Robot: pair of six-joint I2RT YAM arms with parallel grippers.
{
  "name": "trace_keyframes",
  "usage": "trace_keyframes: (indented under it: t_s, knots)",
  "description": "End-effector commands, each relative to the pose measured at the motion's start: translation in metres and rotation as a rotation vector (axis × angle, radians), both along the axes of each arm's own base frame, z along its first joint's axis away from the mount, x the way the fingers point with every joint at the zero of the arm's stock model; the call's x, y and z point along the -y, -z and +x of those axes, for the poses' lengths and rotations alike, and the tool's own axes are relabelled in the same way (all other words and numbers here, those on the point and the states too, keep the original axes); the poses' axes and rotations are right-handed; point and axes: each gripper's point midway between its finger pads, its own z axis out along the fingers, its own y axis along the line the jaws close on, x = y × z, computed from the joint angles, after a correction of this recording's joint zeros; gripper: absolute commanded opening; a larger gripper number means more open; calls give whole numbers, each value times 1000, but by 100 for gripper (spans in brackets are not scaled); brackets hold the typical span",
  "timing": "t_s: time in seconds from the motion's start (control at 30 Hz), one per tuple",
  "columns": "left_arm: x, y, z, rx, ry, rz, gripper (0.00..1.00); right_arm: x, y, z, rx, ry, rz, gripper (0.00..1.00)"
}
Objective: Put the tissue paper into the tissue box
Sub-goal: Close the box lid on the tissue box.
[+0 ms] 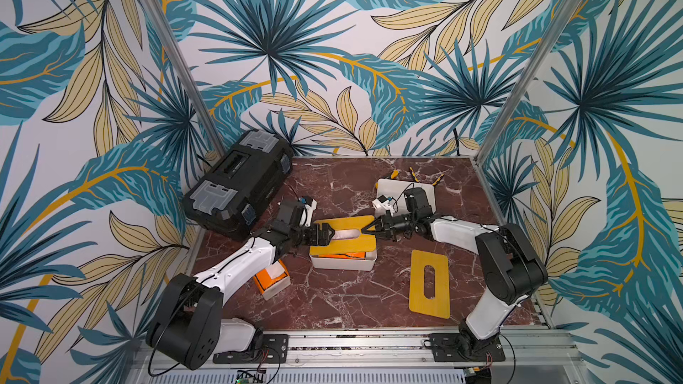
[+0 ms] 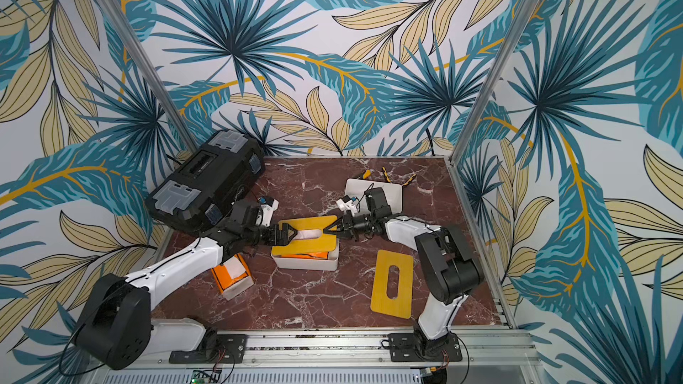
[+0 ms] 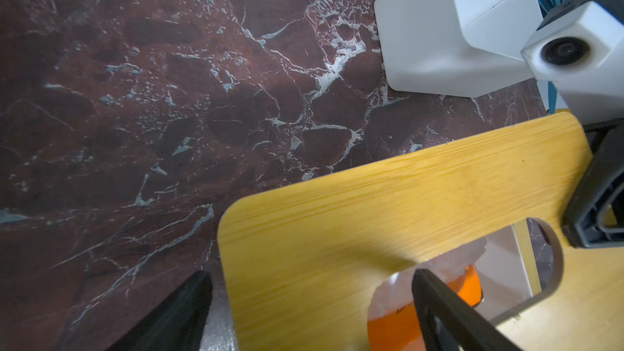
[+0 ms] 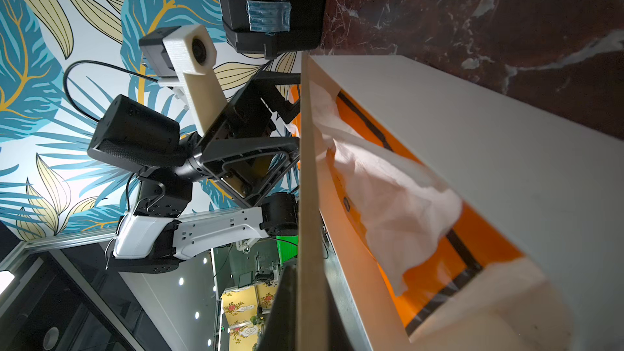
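Observation:
The white tissue box (image 1: 343,263) (image 2: 306,263) stands mid-table with an orange tissue pack (image 1: 340,254) (image 4: 472,241) inside. White tissue paper (image 4: 388,190) (image 3: 449,261) rises from the pack under a yellow slotted lid (image 1: 351,241) (image 2: 306,247) (image 3: 388,204). This lid hangs tilted just above the box. My right gripper (image 1: 369,229) (image 2: 329,230) (image 4: 310,312) is shut on its right edge. My left gripper (image 1: 327,232) (image 2: 292,232) (image 3: 310,275) is open at the lid's left end. One of its fingers is beside the lid, the other over the slot.
A second yellow lid (image 1: 428,284) lies flat at the right front. Another white box with an orange pack (image 1: 273,278) sits under my left arm. A black toolbox (image 1: 240,182) fills the back left. A white box (image 1: 403,188) and yellow-handled tools (image 1: 414,175) lie at the back.

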Motion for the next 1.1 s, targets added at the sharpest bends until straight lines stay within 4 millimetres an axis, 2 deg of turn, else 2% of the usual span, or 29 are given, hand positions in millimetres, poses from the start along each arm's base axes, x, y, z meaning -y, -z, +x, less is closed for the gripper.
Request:
trace_keyframes:
  t_s: [0.0,0.43,0.7,1.07]
  knots:
    - [-2,2,1,5,-3,-4,97,2,9,-8,-27,-10,-2,0]
    - [-1,3,1,4,0,-10,97,4,6,-14,-14,-6,-2,0]
    - [-1,2,1,5,-1,-8,97,4,14,-11,-29,0,-2,0]
    - [-1,3,1,4,-1,-9,97,4,14,-12,-27,5,1,0]
